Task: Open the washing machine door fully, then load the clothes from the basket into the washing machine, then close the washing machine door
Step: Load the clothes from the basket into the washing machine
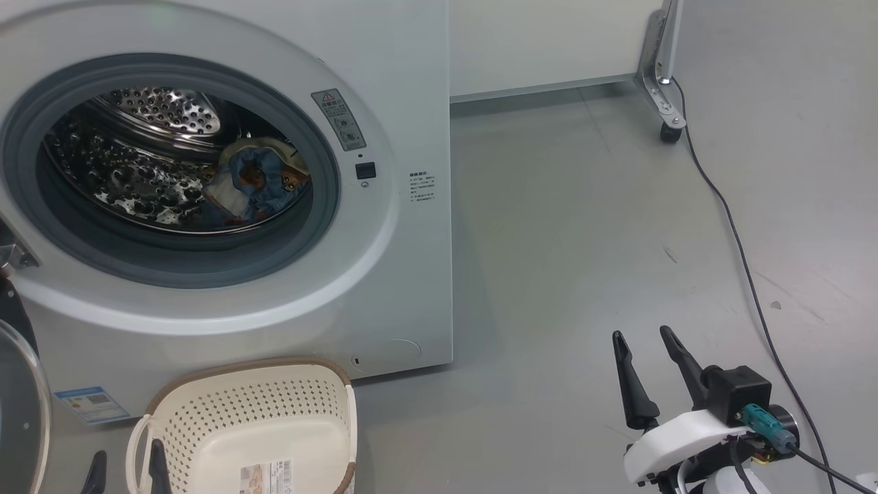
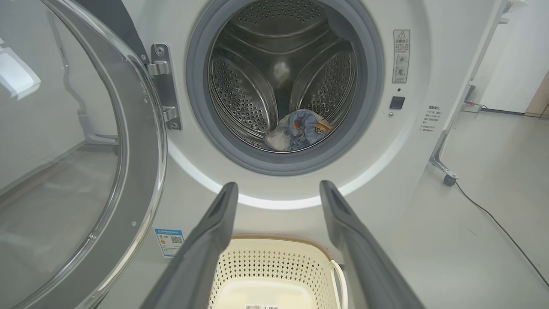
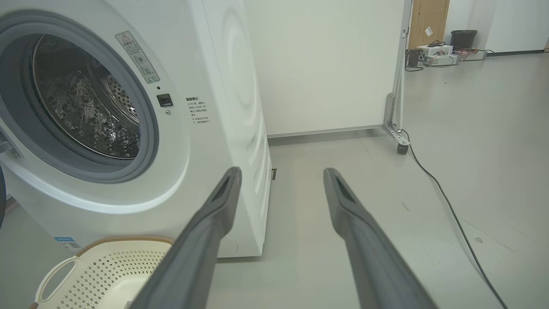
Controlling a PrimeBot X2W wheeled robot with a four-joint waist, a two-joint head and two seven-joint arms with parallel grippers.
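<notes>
Your left tool (image 2: 279, 185) is spread wide. Its two long dark fingers stand apart, holding and touching nothing, and it hangs over the basket (image 2: 274, 266), pointing at the mouth of the washing machine (image 2: 411, 171). Your right tool (image 1: 643, 334) is likewise spread wide, free of any load, and sits over the bare grey floor (image 1: 583, 240) to the right of the machine, well apart from it.

The machine is a smooth white front-loader. A grey rubber gasket (image 2: 369, 86) rings its perforated steel drum (image 2: 240, 94), and a blue sticker (image 2: 169, 241) sits low on its front. The washing machine door (image 2: 64, 171) is swung open to the left on a metal hinge (image 2: 165, 86). Its clear glass bowl bulges within a dark glossy rim.

The clothes (image 1: 257, 180) lie inside the drum at its bottom, a small soft bundle of light blue printed fabric with a beige part.

The basket stands on the floor just in front of the machine. It is cream perforated plastic, a rounded rectangle with a brown rim and a side handle. Its pale bottom shows, with a label sticker (image 1: 267, 477) on it.

A dark cable (image 1: 741, 254) runs across the floor at the right.
</notes>
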